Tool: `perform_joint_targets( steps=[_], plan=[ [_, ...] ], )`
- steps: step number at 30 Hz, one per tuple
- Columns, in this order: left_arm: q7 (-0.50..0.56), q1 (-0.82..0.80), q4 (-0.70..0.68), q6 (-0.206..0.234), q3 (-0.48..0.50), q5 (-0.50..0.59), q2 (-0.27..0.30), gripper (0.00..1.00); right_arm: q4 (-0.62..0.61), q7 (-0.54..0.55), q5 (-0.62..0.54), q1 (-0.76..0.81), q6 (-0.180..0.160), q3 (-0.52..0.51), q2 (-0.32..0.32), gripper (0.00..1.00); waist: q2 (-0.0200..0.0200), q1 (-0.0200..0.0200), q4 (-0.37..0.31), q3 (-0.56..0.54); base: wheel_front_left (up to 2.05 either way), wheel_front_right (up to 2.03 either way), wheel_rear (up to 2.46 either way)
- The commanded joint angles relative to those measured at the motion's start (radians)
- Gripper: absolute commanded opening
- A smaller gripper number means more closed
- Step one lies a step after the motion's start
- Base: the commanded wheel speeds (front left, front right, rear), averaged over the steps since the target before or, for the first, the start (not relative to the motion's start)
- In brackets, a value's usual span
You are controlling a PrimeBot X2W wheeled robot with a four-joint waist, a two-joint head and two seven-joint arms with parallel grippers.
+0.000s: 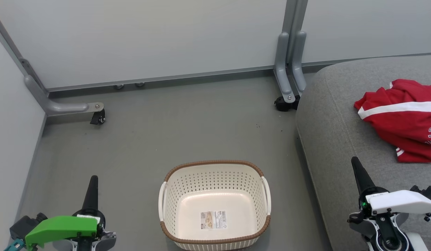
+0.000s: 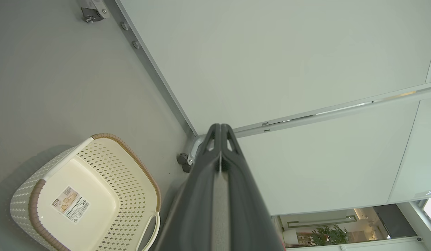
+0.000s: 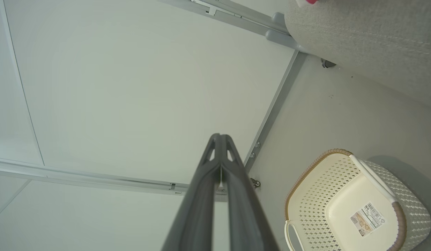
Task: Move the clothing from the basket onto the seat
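Observation:
The red clothing (image 1: 405,118) with white stripe trim and lettering lies crumpled on the grey seat (image 1: 337,139) at the right. The cream perforated basket (image 1: 187,195) with a brown rim stands on the floor at lower centre, holding nothing but a label sticker; the basket (image 2: 128,181) shows in the left wrist view and the basket (image 3: 313,205) in the right wrist view. My left gripper (image 1: 93,179) is shut and empty, left of the basket. My right gripper (image 1: 355,161) is shut and empty over the seat's front part, below the clothing. In both wrist views the fingers (image 2: 220,130) (image 3: 219,139) press together.
Grey partition panels (image 1: 149,38) wall in the back and left. Their metal feet with castors (image 1: 96,118) (image 1: 283,103) stand on the grey floor (image 1: 187,125) behind the basket. The seat's rounded corner (image 3: 358,31) reaches close to the right-hand foot.

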Motion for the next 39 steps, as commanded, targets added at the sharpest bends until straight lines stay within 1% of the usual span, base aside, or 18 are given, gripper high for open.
perform_joint_targets(
  steps=[1,39],
  plan=[
    [0.006,-0.025,-0.01,-0.009,0.006,-0.026,0.004,0.0,-0.002,0.008,0.021,-0.024,0.0,-0.007,0.001,0.0,0.0,0.0,-0.001,0.001,0.0,0.0,0.0],
    [0.082,-0.066,-0.011,-0.035,0.056,-0.282,0.005,0.0,0.024,0.084,0.261,-0.059,0.0,-0.046,0.015,0.0,0.0,0.0,-0.02,0.03,0.0,0.0,0.0]
  ],
)
